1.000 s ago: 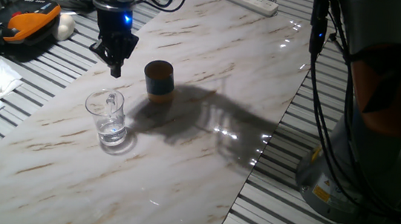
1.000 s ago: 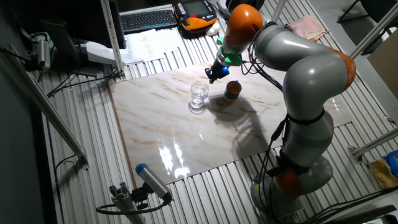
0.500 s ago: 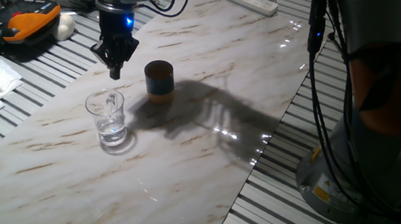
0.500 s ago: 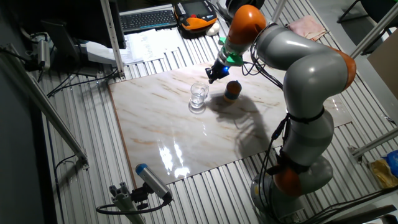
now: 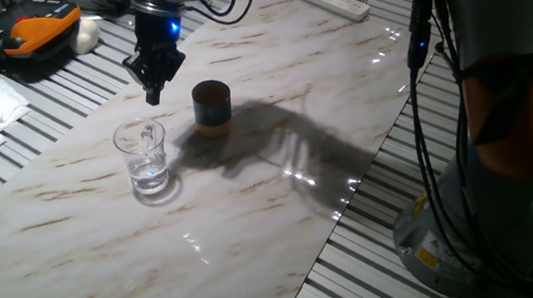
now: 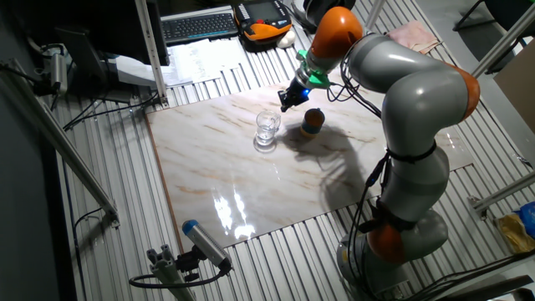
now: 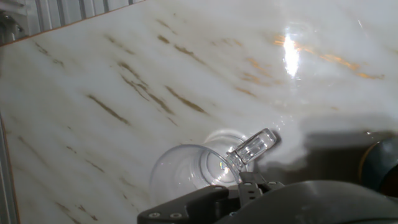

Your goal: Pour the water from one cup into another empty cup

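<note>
Pincer (image 5: 153, 94): fingers drawn close together, holding nothing, touching nothing. Glass cup (image 5: 146, 159) stands on the bench (image 5: 271, 199) just below it; blue-grey cup (image 5: 212, 105) stands beside it.

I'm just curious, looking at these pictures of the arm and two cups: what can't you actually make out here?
- Gripper fingers: shut, but details unclear; dark and small in fixed views, only partly seen in hand view.
- Short blue-grey cup with orange base: inside too dark; cut off in hand view.
- Water in clear glass cup: level unclear.
</note>
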Available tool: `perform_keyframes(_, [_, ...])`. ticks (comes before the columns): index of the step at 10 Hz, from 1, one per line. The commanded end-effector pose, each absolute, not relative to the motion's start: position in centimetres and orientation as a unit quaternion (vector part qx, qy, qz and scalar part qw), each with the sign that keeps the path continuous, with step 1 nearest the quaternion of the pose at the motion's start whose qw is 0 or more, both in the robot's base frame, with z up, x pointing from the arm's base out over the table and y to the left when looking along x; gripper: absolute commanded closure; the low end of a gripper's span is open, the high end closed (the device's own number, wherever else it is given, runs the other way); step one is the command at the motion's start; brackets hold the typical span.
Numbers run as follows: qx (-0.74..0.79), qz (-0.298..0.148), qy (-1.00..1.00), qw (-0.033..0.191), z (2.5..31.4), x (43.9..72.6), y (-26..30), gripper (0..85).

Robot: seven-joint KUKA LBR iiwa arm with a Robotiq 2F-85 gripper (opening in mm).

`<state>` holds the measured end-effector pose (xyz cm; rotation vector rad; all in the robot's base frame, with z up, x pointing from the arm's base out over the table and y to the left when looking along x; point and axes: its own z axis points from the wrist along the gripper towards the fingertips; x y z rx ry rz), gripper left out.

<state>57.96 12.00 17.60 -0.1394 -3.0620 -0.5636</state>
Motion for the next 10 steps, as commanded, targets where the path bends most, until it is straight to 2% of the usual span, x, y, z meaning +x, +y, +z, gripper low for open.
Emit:
perform_keyframes(1, [-0.043,-0.184,-0.982,0.013,17.58,57.97,12.01,85.0])
perform_keyframes(5, [-0.035,-0.202,-0.979,0.012,17.37,58.02,12.08,85.0])
perform_keyframes(10, [-0.030,-0.191,-0.981,0.011,17.17,58.02,12.25,85.0])
